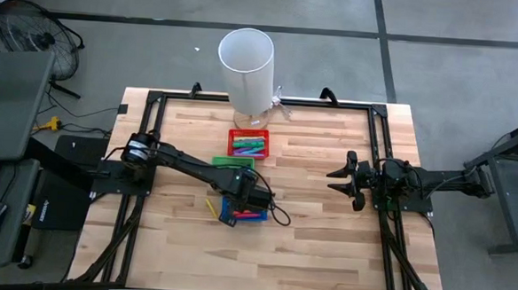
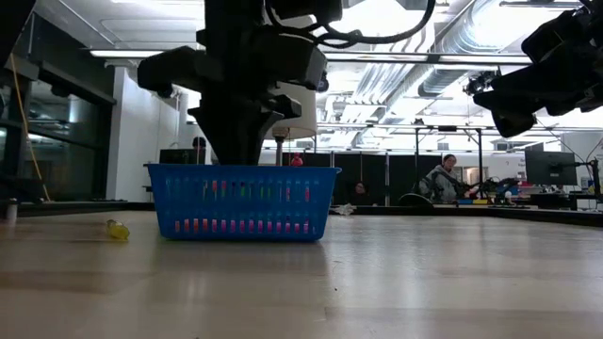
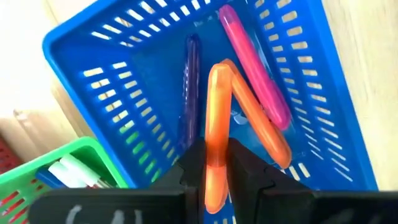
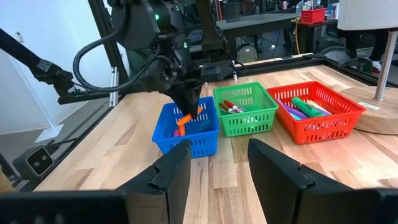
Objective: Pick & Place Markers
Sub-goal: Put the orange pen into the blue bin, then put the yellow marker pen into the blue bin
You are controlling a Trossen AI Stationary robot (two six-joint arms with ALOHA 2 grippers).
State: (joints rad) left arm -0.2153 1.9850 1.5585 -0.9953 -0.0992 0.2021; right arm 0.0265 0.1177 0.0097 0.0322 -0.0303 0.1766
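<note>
The left tool point(image 3: 214, 171) was clamped on an orange marker point(image 3: 216, 124) inside the blue bin point(image 3: 323, 112), apparently for release there. The right tool point(image 4: 217, 168) waited with fingers apart above the tabletop point(image 1: 325, 246).

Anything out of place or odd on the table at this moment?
One yellow marker lies loose on the table beside the blue bin, outside all three bins. Otherwise nothing stands out: the left pincer grips an orange marker over that bin.

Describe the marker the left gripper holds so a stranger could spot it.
Find the blue bin, nearest the table's front edge. Above it, the left gripper pinches an orange marker. A second orange marker lies loose in the bin; only this one is clamped between fingers.
</note>
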